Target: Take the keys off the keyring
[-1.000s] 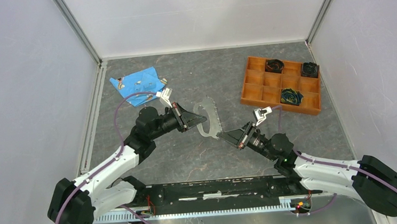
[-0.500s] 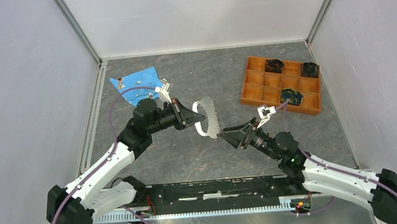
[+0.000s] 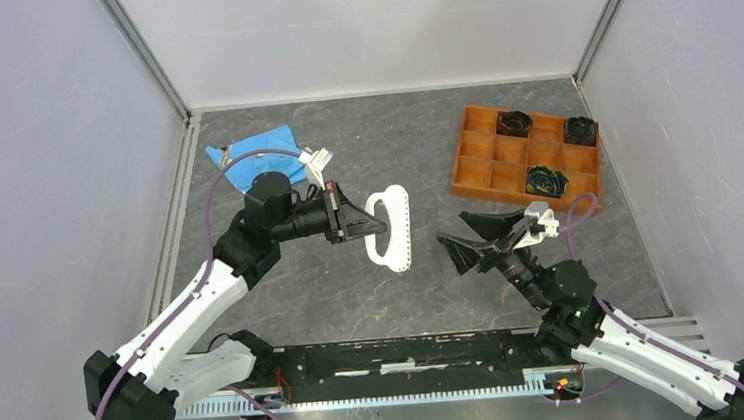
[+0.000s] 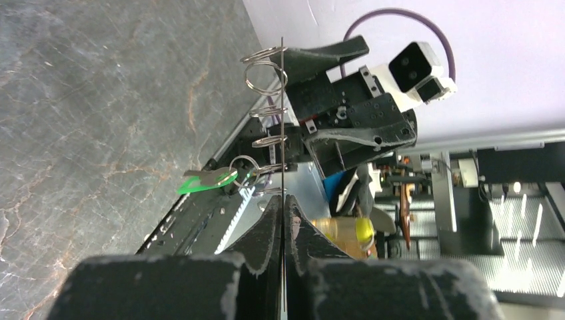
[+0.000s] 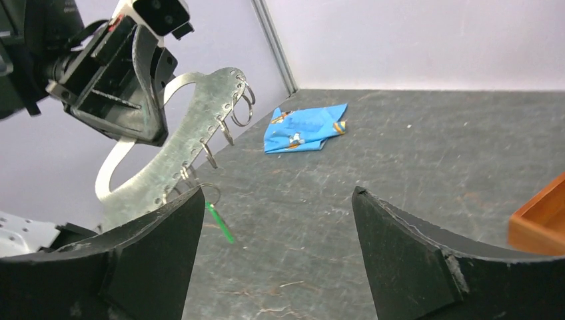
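Note:
My left gripper (image 3: pixel 375 232) is shut on the keyring (image 3: pixel 402 230), a flat grey metal loop held off the table and turned flat. The left wrist view shows the keyring (image 4: pixel 282 120) as a thin line pinched between the fingertips (image 4: pixel 272 220). Small split rings (image 4: pixel 263 67) line it, and a green-headed key (image 4: pixel 200 182) hangs from one. My right gripper (image 3: pixel 453 227) stands wide open just right of the keyring, holding nothing. The right wrist view shows the keyring (image 5: pixel 180 143) at the left, with the green key (image 5: pixel 220 222) dangling by the left finger (image 5: pixel 160 253).
An orange compartment tray (image 3: pixel 490 166) with dark coiled items sits at the back right, its corner (image 5: pixel 540 213) in the right wrist view. A crumpled blue cloth (image 3: pixel 255 151) lies at the back left. Grey walls and metal frame rails enclose the table.
The right gripper let go of the keyring's lower end, opened wide and drew back to the right. The left gripper lifted the keyring and turned it flat.

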You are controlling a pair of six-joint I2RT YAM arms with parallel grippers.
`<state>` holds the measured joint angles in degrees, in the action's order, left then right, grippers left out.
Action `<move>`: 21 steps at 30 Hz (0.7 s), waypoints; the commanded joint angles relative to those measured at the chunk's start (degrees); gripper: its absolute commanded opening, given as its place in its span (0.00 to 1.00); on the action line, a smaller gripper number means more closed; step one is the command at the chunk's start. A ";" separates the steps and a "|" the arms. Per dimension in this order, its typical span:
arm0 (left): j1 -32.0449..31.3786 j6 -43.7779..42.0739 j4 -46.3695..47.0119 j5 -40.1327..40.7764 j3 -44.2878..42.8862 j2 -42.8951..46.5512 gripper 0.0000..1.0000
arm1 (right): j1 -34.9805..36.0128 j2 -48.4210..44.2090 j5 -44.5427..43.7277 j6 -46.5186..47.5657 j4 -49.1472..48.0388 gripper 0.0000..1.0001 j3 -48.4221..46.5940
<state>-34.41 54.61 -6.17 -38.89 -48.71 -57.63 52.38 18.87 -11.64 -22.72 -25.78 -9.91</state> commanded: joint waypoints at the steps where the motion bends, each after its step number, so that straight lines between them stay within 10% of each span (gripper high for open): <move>1: 0.30 -4.87 -1.47 -9.60 -4.22 -1.59 0.02 | 0.01 -2.62 3.88 10.51 0.07 0.88 0.37; 21: 0.29 -3.46 -1.77 -20.17 -8.07 -7.64 0.02 | 0.19 -3.27 28.37 18.47 -9.78 0.77 6.75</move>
<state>-34.35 52.42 -8.49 -56.12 -54.19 -64.90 52.40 15.11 13.85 -4.82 -29.71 -3.62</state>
